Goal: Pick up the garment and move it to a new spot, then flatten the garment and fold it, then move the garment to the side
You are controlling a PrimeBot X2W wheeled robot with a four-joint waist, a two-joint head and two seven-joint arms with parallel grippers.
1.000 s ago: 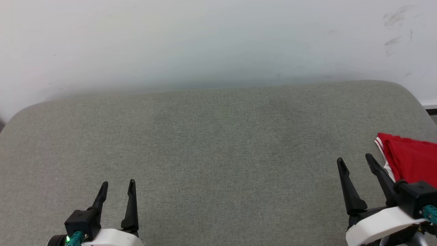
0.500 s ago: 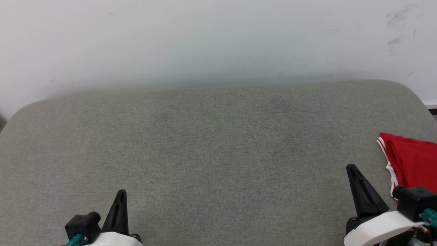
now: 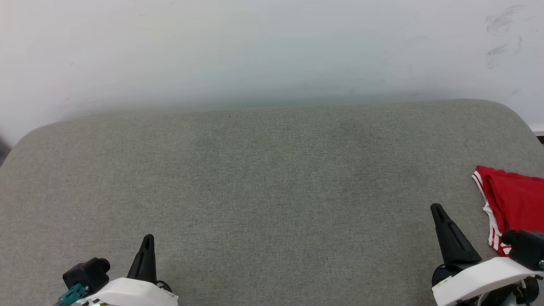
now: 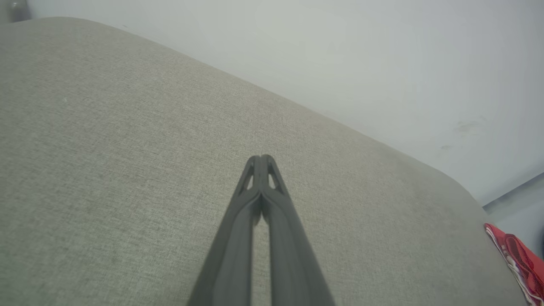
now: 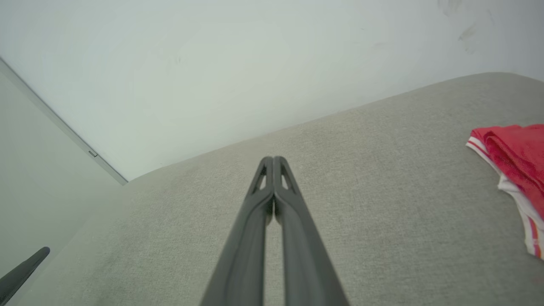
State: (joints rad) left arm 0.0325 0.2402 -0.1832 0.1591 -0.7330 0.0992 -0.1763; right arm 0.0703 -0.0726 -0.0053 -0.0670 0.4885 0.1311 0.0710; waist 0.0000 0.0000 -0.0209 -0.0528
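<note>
Both claws are squeezed closed with nothing in them. Your left claw (image 3: 147, 243) sits low on the left and your right claw (image 3: 440, 214) sits low on the right. Each has its two dark fingers pressed together above the grey cushion (image 3: 272, 170). The garment (image 3: 516, 197) lies at the far right edge of the cushion, just beside your right claw but not touching it. Part of it runs out of the head view. It looks doubled over, with red cloth on top and a white edge with red stripes peeking out. You cannot tell from here if the fold is neat. This could be a shirt waiting to be picked up. It could also be a shirt that is folded and put to the side. The pictures fit both, so do not guess. Get the whole shirt into view and look at its edges and sleeves. Either way, keep your right claw clear of the cloth, because soft cloth drags and wrinkles at the smallest bump.
</note>
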